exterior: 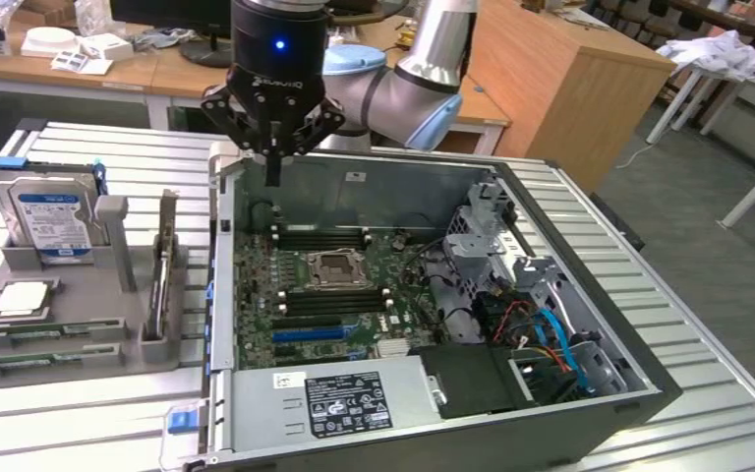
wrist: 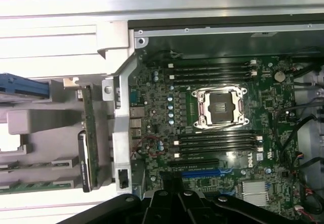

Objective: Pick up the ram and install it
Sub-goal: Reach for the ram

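Ram stick (exterior: 165, 264) stands on edge in the grey holder (exterior: 89, 349) just beside the open PC case (exterior: 391, 182), on the exterior view's left, near the blue-labelled hard drive (exterior: 52, 211). We see the gripper (exterior: 272, 177) hanging over the case's back corner with its fingers pinched together and nothing between them, well apart from the ram.

Over in the wrist view we get the ram (wrist: 90, 115) as a thin green strip in the holder (wrist: 30, 123), at the lower left. Inside the case, the motherboard (wrist: 152, 107) shows black memory slots (wrist: 212, 72) on either side of the CPU socket (wrist: 220, 107). The gripper (wrist: 174, 204) is a dark shape here, probably hovering over the case's back corner.
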